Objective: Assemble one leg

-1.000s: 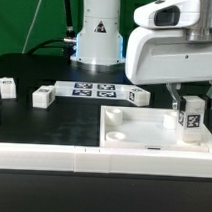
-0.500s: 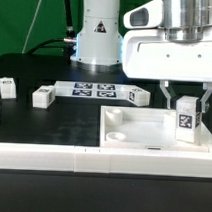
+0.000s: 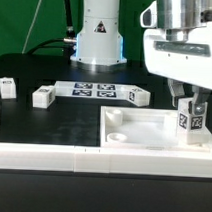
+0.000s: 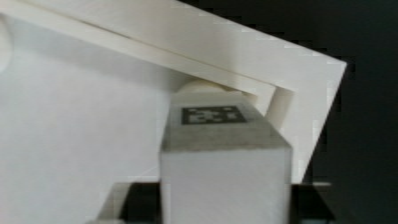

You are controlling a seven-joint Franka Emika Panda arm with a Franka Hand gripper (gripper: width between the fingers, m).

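- Small white rectangular plastic leg [image 3: 189, 125] stands upright, its square black-and-white tag facing the exterior camera.
- The leg sits between the two fingers of the arm's white two-finger gripper [image 3: 190, 112]. The fingers clamp its upper part from either side, and its lower end stands in the tray's corner socket.
- Wrist view: the leg [image 4: 222, 165] runs straight out from the jaws, tagged end pointing at a corner of the tray [image 4: 107, 90].
- Large white square plastic tray [image 3: 143, 128] lies under the held leg, which is in the tray's near corner on the exterior view's right.
- Loose white legs [image 3: 42, 96] lie well apart on the black table [image 3: 63, 122], to the exterior view's left.
- Marker board [image 3: 95, 91] lies flat behind the tray.
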